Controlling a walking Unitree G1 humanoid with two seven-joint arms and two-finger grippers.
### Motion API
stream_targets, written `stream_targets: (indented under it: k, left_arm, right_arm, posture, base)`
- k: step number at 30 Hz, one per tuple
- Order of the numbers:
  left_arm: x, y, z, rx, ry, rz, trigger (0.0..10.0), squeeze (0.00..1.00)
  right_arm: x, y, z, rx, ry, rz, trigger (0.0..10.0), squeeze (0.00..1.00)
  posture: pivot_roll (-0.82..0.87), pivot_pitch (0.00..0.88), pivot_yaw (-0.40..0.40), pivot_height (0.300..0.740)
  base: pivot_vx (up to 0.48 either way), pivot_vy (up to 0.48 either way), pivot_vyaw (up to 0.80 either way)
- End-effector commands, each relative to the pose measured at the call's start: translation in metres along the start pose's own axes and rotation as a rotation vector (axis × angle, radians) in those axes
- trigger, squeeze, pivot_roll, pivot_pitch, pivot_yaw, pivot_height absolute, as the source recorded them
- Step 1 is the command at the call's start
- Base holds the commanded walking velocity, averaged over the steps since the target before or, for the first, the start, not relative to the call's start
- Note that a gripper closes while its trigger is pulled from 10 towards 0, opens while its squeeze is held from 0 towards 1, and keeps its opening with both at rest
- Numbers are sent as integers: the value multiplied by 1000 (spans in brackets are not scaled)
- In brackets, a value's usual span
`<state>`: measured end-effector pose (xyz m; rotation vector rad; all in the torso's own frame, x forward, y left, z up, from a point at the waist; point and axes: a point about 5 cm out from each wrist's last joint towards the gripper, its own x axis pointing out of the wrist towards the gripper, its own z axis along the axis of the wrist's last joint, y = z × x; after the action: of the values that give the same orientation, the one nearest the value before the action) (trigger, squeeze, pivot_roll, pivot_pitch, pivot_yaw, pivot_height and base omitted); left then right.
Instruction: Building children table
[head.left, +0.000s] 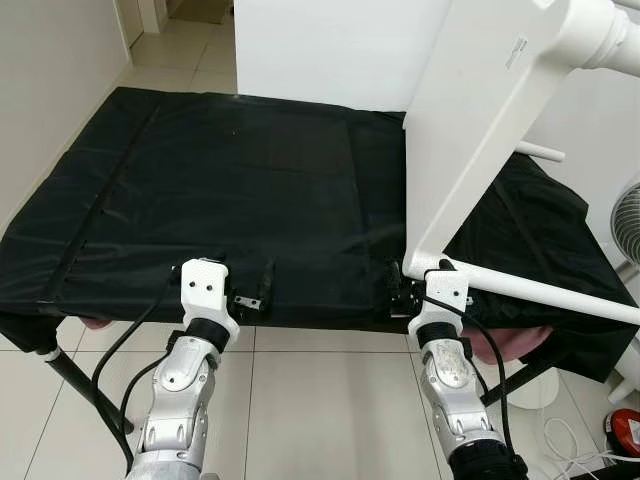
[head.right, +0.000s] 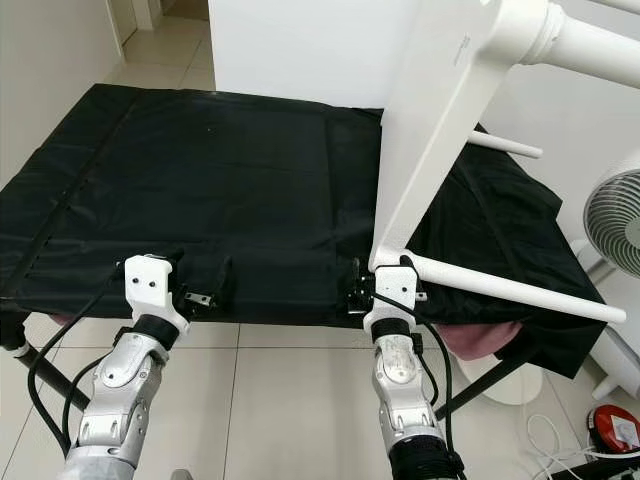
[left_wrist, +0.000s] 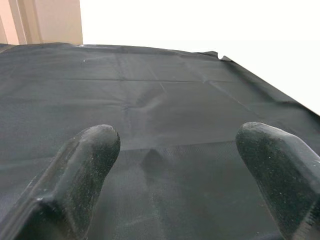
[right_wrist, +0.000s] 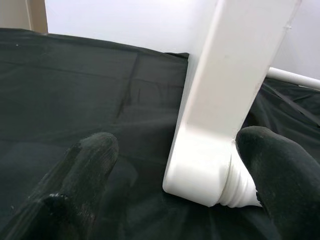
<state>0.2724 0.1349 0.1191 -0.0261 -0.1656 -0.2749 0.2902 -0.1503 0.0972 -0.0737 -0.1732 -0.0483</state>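
The right end effector (right_wrist: 170, 185) sits at the near edge of the tabletop (head.left: 250, 180), toward its right side, with its two black fingers (right_wrist: 280, 170) spread apart. Between them stands the lower corner of the white table frame (head.left: 470, 130): one finger touches the ribbed collar where a leg joins the panel, the other stands apart from the panel on its far side, so the end effector is open around the corner, not clamped on it. The frame is one flat white panel tilted up off the cloth, resting on its long lower edge. Four round white legs (head.left: 560, 290) are in view: one runs out along the near right edge past the corner, one thin end pokes out beyond the panel further back, and one thick turned one juts from the panel's top, with part of another beyond it.

The left end effector (left_wrist: 175, 150) rests at the near edge toward the left side, its two fingers wide apart with only black cloth between them, holding nothing.

One black cloth covers the whole tabletop. On the tiled floor (head.left: 310, 400) to the right stand one fan (head.right: 615, 225) and one red object (head.right: 615, 430).
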Motion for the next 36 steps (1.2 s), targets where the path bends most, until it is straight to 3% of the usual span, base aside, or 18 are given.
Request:
stream_targets:
  k: [1, 36]
  left_arm:
    - [3, -1, 5, 9, -23, 25, 10000, 0]
    - [4, 1, 8, 25, -40, 49, 10000, 0]
  right_arm:
    - [0, -4, -2, 0, 4, -11, 10000, 0]
    - [-1, 4, 1, -19, -23, 33, 10000, 0]
  posture:
    - [-17, 0, -68, 740]
    - [-14, 0, -73, 740]
  base:
    - [0, 0, 0]
    - [0, 0, 0]
